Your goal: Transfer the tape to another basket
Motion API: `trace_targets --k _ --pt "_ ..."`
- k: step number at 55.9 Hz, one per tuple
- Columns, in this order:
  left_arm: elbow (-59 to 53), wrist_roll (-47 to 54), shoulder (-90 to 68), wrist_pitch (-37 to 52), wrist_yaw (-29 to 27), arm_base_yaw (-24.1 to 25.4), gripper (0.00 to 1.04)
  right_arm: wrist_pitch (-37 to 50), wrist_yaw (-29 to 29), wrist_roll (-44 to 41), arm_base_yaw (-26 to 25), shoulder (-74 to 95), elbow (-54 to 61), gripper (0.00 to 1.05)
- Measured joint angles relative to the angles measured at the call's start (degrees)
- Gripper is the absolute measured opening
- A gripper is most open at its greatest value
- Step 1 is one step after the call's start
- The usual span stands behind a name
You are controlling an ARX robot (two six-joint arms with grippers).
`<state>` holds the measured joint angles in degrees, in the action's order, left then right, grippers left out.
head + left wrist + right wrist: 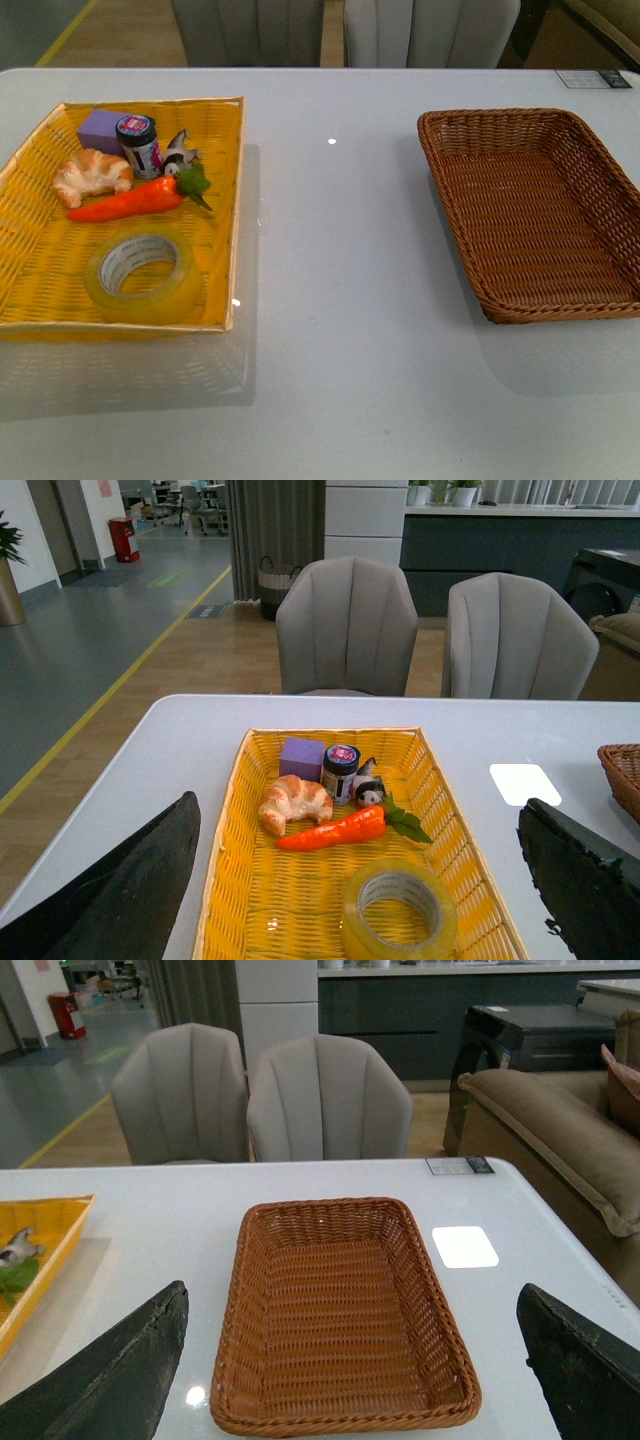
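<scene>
Tape (142,275) lies flat on its side in the lower left of the front view, at the near end of the yellow tray (236,200), with its hole facing up and the carrot (128,200) just beyond it. I have nothing in hand yet: the left gripper (358,800) is spread wide and empty, and the right gripper (352,1288) is just as wide and empty over the basket (530,215), which sits well apart in the right of the front view. From the left wrist camera the tape (398,910) shows between the two dark fingers (120,890), a little nearer one of them, so I judge the arm roughly lined up but high above it. For the pick I would centre over the roll first, then come straight down and take it either across the outer wall or with one finger dropped into the core. The tray rim runs close along the roll's near side, and the carrot's leaves are near its far side, so I would keep the fingers clear of both before closing.
</scene>
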<state>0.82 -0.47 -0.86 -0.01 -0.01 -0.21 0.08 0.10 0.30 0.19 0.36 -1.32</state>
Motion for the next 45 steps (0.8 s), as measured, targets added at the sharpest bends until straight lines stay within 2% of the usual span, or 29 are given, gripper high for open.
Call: trace_targets --k 41,42,43,44,45 --pt "0.0 0.0 0.0 0.0 0.0 0.0 0.96 0.0 0.0 0.0 0.0 0.0 0.0 0.96" --pt "0.0 -0.3 -0.1 -0.1 0.4 0.1 0.96 0.0 0.0 0.0 0.0 0.0 0.0 0.96" --pt "0.6 -1.8 -1.1 -1.8 3.1 0.9 0.96 0.0 0.0 0.0 0.0 0.0 0.0 0.96" --pt "2.1 -4.4 -3.0 -5.5 8.6 2.6 0.96 0.0 0.0 0.0 0.0 0.0 0.0 0.96" --pt "3.2 -6.3 -5.0 -7.5 11.7 3.7 0.96 0.0 0.0 0.0 0.0 0.0 0.0 0.96"
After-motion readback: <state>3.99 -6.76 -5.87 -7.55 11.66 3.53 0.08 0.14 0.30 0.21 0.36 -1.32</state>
